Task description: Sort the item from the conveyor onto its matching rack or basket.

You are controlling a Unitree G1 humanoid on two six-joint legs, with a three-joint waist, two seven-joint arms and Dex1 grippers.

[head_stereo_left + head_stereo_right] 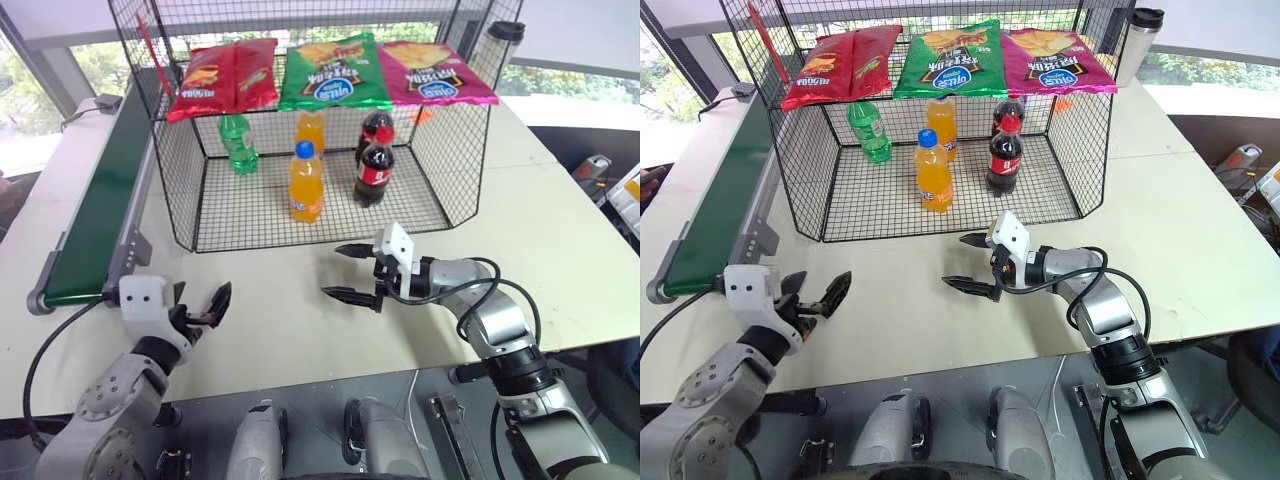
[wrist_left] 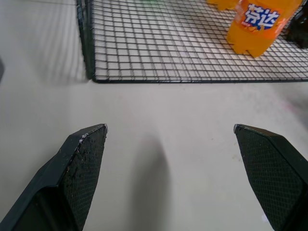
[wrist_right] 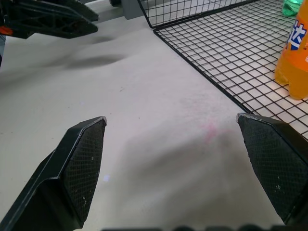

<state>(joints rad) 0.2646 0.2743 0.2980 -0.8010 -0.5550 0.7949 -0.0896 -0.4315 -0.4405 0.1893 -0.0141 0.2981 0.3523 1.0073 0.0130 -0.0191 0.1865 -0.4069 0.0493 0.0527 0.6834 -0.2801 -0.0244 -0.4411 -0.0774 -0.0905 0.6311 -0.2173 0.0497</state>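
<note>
The item is out of view. The conveyor runs along the table's left side, a dark green belt between grey rails. The black wire-mesh basket stands at the table's middle back. Inside it at the back left is a green bottle, its top hidden behind a red chip bag. My left gripper hovers open over the table near the conveyor's near end, empty. My right gripper is open and empty in front of the basket, pointing left.
In the basket stand two orange bottles and two cola bottles. Three chip bags lie across its top. A steel tumbler stands at the back right. Bare tabletop lies between my grippers.
</note>
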